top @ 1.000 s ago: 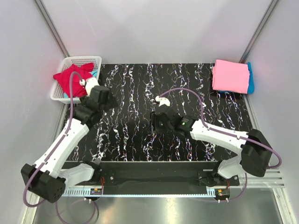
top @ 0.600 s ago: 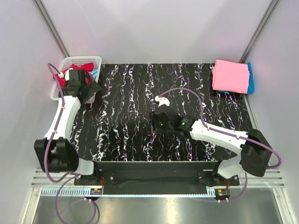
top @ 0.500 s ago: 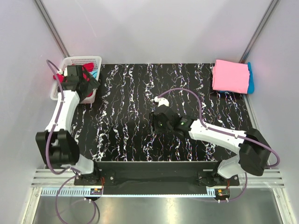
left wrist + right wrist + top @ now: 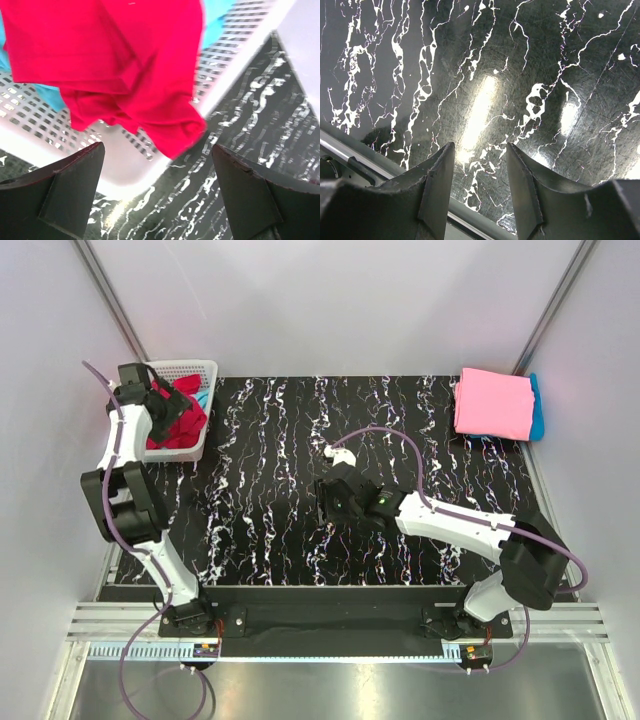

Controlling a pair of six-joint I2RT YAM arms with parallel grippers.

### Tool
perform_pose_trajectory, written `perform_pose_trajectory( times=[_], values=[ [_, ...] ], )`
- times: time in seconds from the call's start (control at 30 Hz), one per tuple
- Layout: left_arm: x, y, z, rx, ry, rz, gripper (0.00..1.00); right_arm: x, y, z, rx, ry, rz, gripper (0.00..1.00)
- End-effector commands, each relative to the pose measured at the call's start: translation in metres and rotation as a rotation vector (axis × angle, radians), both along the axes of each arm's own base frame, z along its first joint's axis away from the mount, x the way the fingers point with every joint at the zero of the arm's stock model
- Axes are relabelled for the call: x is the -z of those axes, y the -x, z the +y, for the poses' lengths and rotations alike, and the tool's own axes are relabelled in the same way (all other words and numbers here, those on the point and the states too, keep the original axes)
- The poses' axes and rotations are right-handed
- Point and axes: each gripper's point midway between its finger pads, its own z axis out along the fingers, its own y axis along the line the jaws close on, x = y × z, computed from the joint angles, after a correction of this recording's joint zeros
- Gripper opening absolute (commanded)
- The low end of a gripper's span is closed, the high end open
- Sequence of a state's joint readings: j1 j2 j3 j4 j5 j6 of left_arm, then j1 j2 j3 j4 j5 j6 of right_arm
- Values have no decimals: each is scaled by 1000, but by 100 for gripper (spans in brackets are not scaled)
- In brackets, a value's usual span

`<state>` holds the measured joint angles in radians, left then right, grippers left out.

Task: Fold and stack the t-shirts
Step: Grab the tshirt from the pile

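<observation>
Laundry pick at the far-left corner: the left claw (image 4: 157,150), jaws spread wide and holding nothing, hangs over a red shirt (image 4: 125,65). The shirt lies crumpled in a white basket (image 4: 125,170), one lobe spilling over the rim toward the table (image 4: 260,115). A clean lift likely means closing on the thick bunched fold rather than the loose edge. It should also stay clear of the blue shirt (image 4: 220,10) underneath, so only one garment comes out. The right claw (image 4: 480,150), jaws a little apart and empty, hovers low over bare tabletop near the middle. Only the overhead view shows the finished pile, a pink shirt (image 4: 492,402) on a folded blue shirt (image 4: 538,412) at the far-right corner. The spread of the left jaws shows only from the wrist.
</observation>
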<state>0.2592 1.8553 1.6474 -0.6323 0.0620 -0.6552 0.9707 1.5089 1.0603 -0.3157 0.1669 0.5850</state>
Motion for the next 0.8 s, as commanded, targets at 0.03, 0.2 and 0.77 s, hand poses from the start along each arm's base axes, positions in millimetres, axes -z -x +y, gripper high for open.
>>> perform_pose_trajectory(
  times=[0.03,0.2,0.77],
  values=[
    [-24,-15,5,19,23,-81,94,-23,-8,13,11,-47,-43,53],
    [-16,-26,17,7,22,-73,94,-20,-11,25,-14,-45,-30,53],
    [38,-50,60,-126,-101,30,47,10,-18,35,-55,34,-7,54]
  ],
)
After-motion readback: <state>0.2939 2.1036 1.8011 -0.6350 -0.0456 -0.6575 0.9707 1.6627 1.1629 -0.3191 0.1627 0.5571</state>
